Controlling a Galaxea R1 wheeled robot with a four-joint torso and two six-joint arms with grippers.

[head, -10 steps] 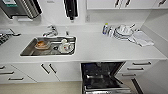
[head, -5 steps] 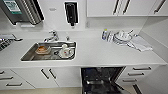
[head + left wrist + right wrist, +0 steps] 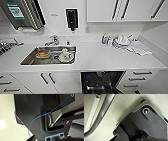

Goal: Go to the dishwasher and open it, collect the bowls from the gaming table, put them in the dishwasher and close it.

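The dishwasher (image 3: pixel 102 82) stands open at the lower centre of the head view — dark inside, below the counter (image 3: pixel 105 58). Neither gripper's finger state can be told — nor which arm is nearer.

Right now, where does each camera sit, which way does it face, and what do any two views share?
Head view: high up, facing forward and down at the counter, sink and open dishwasher.
Left wrist view: on the left arm, facing the robot's dark plate.
Right wrist view: on the right arm, facing the robot's dark plate.
Shared: both wrist views show pale floor.
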